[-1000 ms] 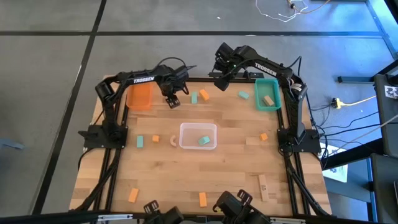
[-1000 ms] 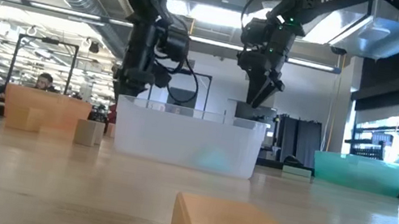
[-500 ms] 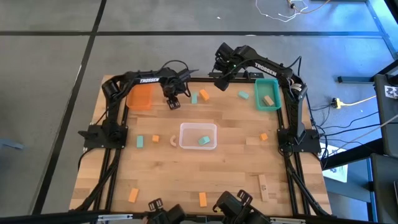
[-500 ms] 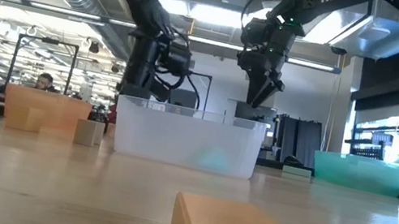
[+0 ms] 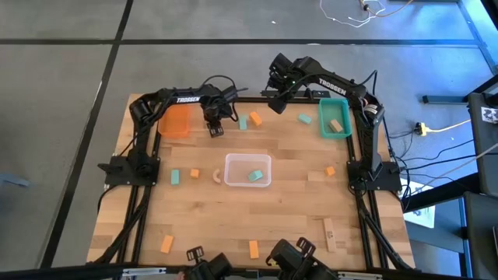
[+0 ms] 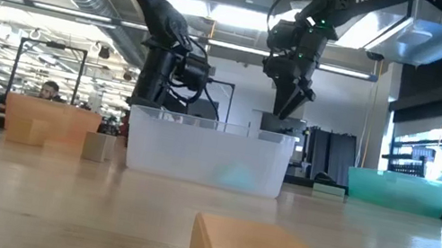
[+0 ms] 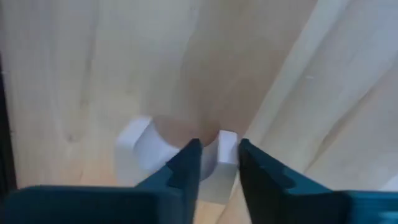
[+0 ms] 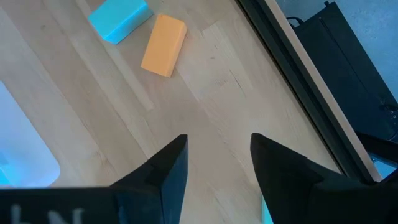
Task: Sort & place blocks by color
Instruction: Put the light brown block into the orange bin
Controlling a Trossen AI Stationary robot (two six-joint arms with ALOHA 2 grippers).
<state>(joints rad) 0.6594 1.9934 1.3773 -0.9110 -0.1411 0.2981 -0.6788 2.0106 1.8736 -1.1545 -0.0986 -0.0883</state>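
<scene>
My left gripper (image 5: 215, 127) points down at the table's far side, next to the orange tray (image 5: 175, 121). It is shut on a pale arch-shaped block (image 7: 146, 155) that lies flat on the wood. My right gripper (image 5: 275, 98) hangs open above the far edge with nothing between its fingers (image 8: 217, 168). Below it lie a mint block (image 8: 118, 18) and an orange block (image 8: 163, 45). Other blocks are scattered over the table. In the low view the clear tray (image 6: 207, 151) hides my left gripper's fingertips. My left gripper has one end of the arch block (image 7: 227, 147) between its two fingers, which come from above and point down. The arch's other end (image 7: 134, 138) stands free to one side. The block lies flat on the table.
The clear tray (image 5: 230, 160) at mid-table holds a mint block (image 5: 255, 176). The teal tray (image 5: 334, 103) at the far right holds a tan block (image 5: 335, 124). Loose blocks lie near mid-left (image 5: 175, 177), right (image 5: 330, 171) and the near edge (image 5: 254, 249).
My left gripper has come down onto the arch block beside the orange tray and has rolled a little about its own axis. My right gripper has kept still.
</scene>
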